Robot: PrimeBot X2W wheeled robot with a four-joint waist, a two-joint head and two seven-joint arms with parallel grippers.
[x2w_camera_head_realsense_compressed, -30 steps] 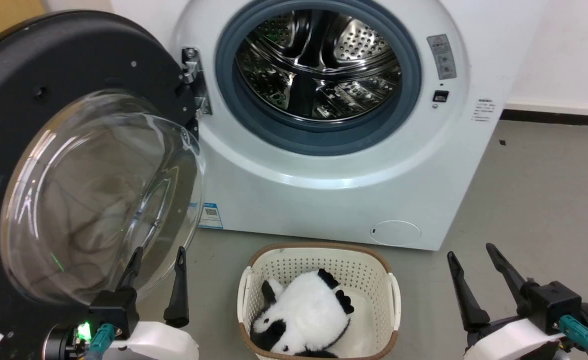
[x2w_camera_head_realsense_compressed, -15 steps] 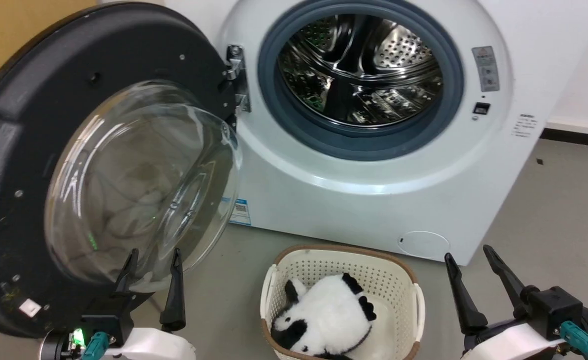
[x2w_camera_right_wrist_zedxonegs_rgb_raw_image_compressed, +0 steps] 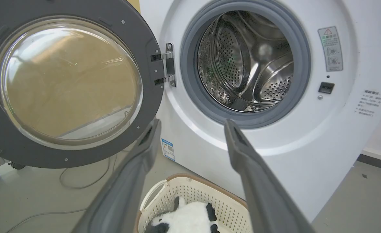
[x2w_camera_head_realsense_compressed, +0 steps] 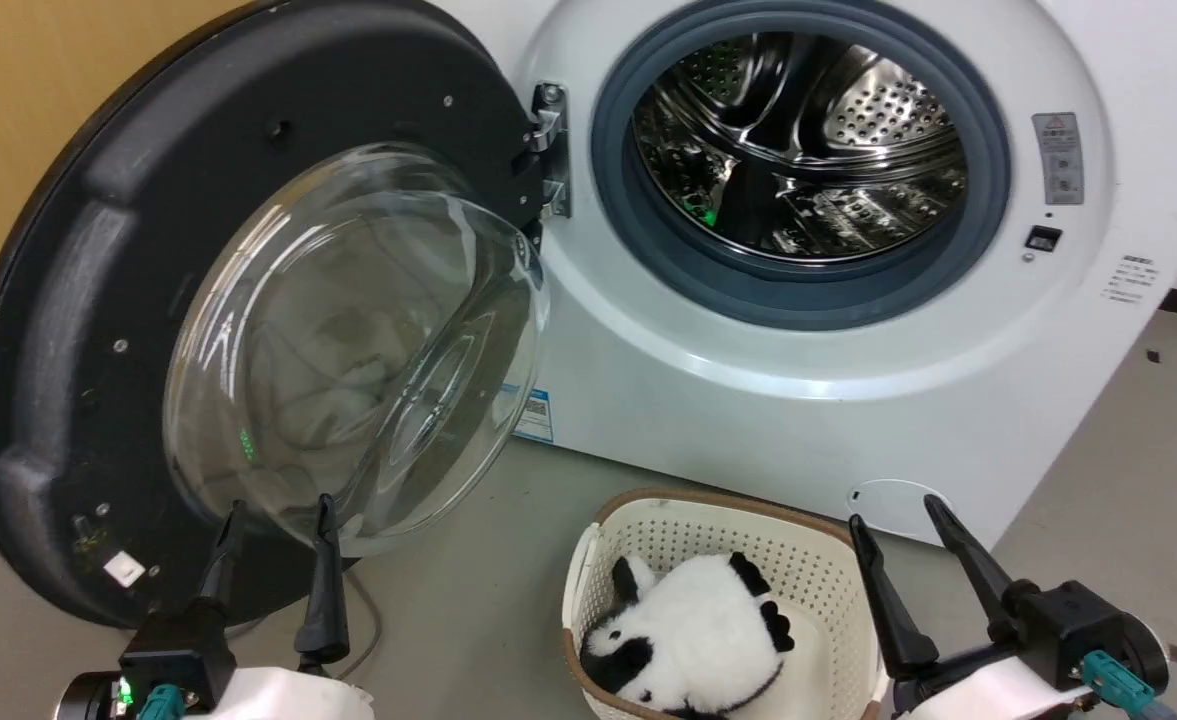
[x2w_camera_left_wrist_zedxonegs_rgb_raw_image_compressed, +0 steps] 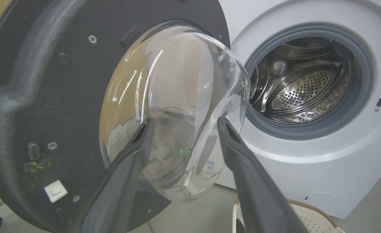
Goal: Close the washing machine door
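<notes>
Grey floor (x2w_camera_head_realsense_compressed: 468,600) and a yellow wall (x2w_camera_head_realsense_compressed: 38,90) frame the white front-loading washing machine (x2w_camera_head_realsense_compressed: 768,400) at the upper right of the head view. Its large round black door (x2w_camera_head_realsense_compressed: 78,300) with the bulging clear glass bowl stands swung wide open across the left half, hanging from a metal hinge (x2w_camera_head_realsense_compressed: 551,150). At the lower left, the left gripper (x2w_camera_head_realsense_compressed: 280,502) is spread and empty, fingertips before the glass's lower edge. At the lower right, the right gripper (x2w_camera_head_realsense_compressed: 893,510) is spread, grasping nothing, beside a cream perforated plastic basket (x2w_camera_head_realsense_compressed: 688,535) holding a black-and-white panda plush (x2w_camera_head_realsense_compressed: 688,640).
</notes>
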